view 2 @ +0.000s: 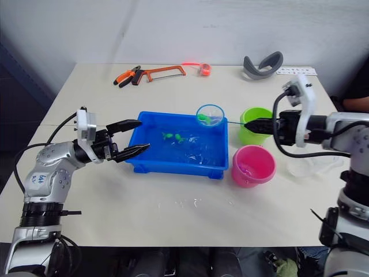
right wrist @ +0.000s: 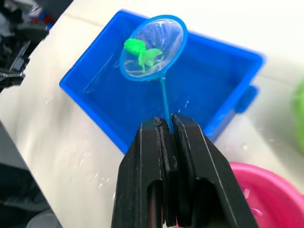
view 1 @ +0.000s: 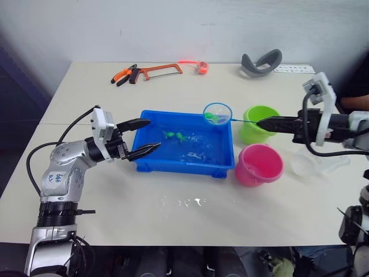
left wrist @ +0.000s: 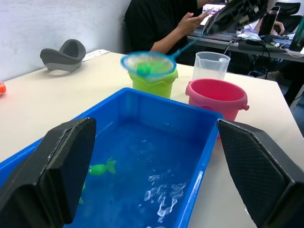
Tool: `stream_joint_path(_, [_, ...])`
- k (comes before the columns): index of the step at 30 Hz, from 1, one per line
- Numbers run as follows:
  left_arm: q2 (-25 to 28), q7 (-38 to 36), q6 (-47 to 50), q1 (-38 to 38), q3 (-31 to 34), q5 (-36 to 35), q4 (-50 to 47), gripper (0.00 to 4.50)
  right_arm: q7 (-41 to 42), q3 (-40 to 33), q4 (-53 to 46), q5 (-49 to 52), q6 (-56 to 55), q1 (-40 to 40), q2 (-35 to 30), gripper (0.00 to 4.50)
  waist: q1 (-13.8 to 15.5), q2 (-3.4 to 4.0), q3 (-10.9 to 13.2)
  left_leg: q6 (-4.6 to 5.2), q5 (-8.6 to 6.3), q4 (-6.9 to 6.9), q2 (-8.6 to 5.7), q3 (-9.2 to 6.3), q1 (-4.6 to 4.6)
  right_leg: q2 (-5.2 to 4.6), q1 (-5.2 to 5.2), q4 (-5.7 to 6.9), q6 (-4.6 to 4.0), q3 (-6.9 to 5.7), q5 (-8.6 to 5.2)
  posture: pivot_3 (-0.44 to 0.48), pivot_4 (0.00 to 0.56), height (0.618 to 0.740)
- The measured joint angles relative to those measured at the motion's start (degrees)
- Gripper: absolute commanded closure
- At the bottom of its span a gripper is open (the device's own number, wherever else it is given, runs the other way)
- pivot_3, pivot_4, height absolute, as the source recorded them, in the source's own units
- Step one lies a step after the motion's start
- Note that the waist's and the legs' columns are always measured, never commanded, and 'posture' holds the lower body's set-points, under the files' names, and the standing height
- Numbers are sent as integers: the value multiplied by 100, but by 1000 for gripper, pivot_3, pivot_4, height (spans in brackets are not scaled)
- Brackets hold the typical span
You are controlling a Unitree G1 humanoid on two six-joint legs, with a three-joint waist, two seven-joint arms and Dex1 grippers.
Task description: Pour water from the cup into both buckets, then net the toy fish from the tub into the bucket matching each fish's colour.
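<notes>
The blue tub (view 1: 181, 167) holds water and small green toy fish (view 1: 173, 135). My left gripper (view 1: 153, 133) stands open at the tub's left end, its fingers well above the rim. My right gripper (view 1: 260, 123) is shut on the thin handle of a small blue-ringed net (view 1: 217, 112). The net hangs over the tub's back right corner with a green fish (right wrist: 142, 53) in it. The green bucket (view 1: 251, 135) is just right of the net, the pink bucket (view 1: 253, 176) in front of it. The clear cup (view 1: 305, 164) stands right of the pink bucket.
A hacksaw (view 1: 158, 71), pliers (view 1: 125, 74) and a grey curved object (view 1: 261, 62) lie along the table's far side. Water drops (view 1: 184, 202) lie on the table in front of the tub. A person (left wrist: 161, 23) sits beyond the table's right end.
</notes>
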Motion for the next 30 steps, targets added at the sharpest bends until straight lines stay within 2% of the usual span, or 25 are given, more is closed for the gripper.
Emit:
stream_joint_path(6, [-418, 261, 173, -484, -153, -13, -8, 79, -21, -94, 773, -76, -793, 218, -765, 4500, 18, 0, 0, 2, 1, 0, -4, 3, 0, 1, 2, -1, 1, 1, 1, 0, 150, 740])
stream_joint_path(11, [-668, 445, 268, -636, -462, 29, -18, 79, -216, -45, 1672, -472, -1809, 496, -906, 4500, 2, 0, 0, 3, 2, -1, -4, 12, 2, 5, -1, 2, 2, -5, 1, 0, 150, 740])
stream_joint_path(16, [-916, 670, 261, -706, -641, 161, -8, 79, -98, 395, 1927, -897, -2873, 894, -1182, 4500, 2, 0, 0, 3, 2, -1, -2, 16, 3, 6, -2, 3, 2, -9, 1, 0, 150, 740])
stream_joint_path(20, [-991, 703, 261, -696, -754, 185, -5, 79, 7, 628, 1909, -1251, -3938, 1225, -1247, 4500, 5, 0, 0, 3, 2, -1, -2, 17, 4, 7, -2, 4, 3, -16, 1, 0, 150, 740])
stream_joint_path(30, [-1032, 586, 209, -738, -762, 213, 154, 79, -497, 1085, 1864, -3061, -7779, 2082, -1606, 4500, 83, 0, 0, 3, 2, 1, -2, 20, 7, 9, 0, 2, 5, -31, 2, 0, 150, 740])
